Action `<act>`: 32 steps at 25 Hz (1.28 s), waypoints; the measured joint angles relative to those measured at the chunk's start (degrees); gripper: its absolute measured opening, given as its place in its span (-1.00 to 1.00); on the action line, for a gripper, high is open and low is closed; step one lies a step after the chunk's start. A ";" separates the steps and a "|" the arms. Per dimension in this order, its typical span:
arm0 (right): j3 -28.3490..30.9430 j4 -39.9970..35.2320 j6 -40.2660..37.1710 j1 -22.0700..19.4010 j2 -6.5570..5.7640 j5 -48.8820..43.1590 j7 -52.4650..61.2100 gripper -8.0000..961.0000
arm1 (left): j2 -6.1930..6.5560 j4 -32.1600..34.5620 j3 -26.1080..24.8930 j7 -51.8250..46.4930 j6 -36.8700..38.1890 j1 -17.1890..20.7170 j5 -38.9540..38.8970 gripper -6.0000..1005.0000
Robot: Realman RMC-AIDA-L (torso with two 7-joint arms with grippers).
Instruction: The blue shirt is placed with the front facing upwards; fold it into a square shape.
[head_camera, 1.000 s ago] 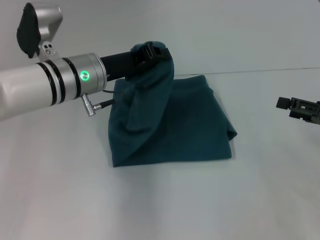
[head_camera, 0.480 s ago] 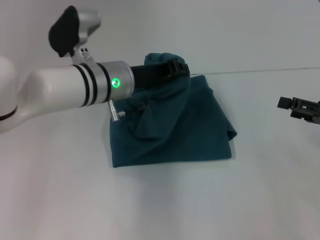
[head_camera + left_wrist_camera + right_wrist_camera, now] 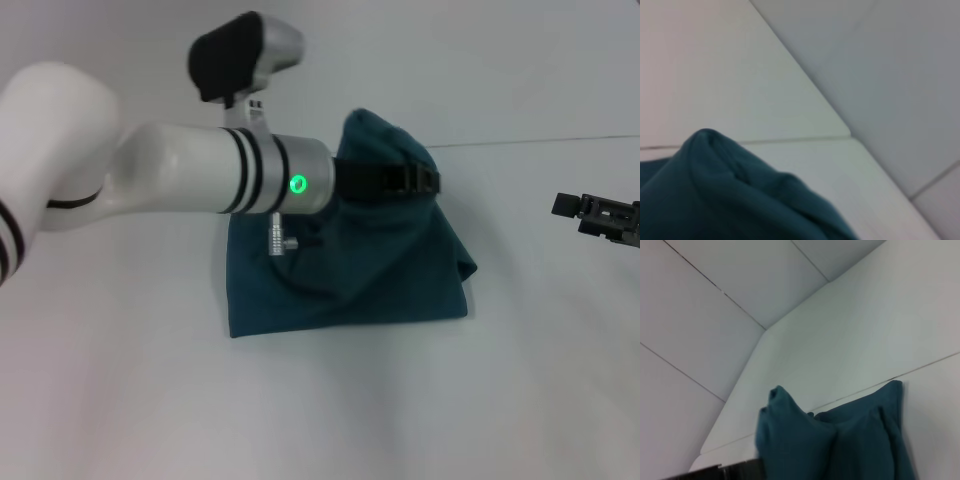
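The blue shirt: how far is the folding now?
The blue shirt already lies as a compact folded bundle. The left gripper holds a raised flap over it, so a fold is in hand. Laying that flap flat remains. The right gripper waits at the table's right side.

The left gripper (image 3: 432, 182) is wrapped in a raised fold of the blue shirt (image 3: 390, 270), so its fingers are hidden. The shirt's lettering is concealed by the folds. The right gripper (image 3: 566, 205) is cut off at the head view's edge.
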 joint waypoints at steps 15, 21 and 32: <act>-0.02 0.00 0.25 -0.45 -0.22 -0.06 -0.04 0.95 | -0.06 14.56 -2.56 -0.42 4.38 9.83 0.41 0.03; 0.03 -0.07 1.02 0.64 -0.78 -4.57 1.10 0.95 | 0.08 18.26 -18.26 -1.39 16.63 18.72 0.40 0.43; -0.34 -7.30 3.30 12.03 -2.65 -21.48 10.40 0.95 | 2.16 18.16 -32.34 -0.63 33.23 27.36 0.41 0.84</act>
